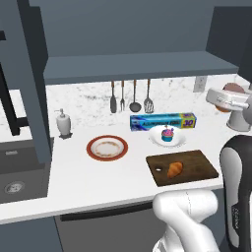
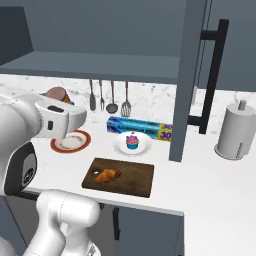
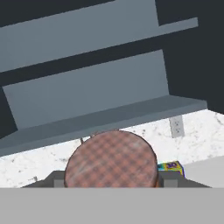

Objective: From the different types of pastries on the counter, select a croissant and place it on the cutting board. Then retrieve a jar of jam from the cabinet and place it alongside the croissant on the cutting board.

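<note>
one pastry is already where it belongs: the croissant (image 1: pixel 174 169) lies on the near cutting board (image 1: pixel 202 170), toward the board's left half, so its right half is bare wood. just beyond the board a white dish holds the cupcake (image 1: pixel 168 134), with the red-rimmed plate (image 1: pixel 107 147) to its left and a blue foil box (image 1: pixel 162 120) behind it against the backsplash, under the hanging utensils (image 1: pixel 130 96). the gripper (image 3: pixel 111 183) is raised at the right side of the counter (image 1: pixel 74 177), and the hand view looks straight at a round checked lid sitting between its dark finger tips, which looks like the jar of jam (image 3: pixel 111 160); the jaws seem to be set closely on either side of it, though whether they are truly clamped on it i cannot tell from here. further back, the cabinet (image 1: pixel 138 64) shelf ledge runs across the wall above the backsplash. the step in hand looks like carrying the jar down to the board. to do it well, keep the jar upright, bring it over the bare right half of the board, well clear of the croissant and the cupcake dish, lower it until the base meets the wood, and only then let the jaws part.
</note>
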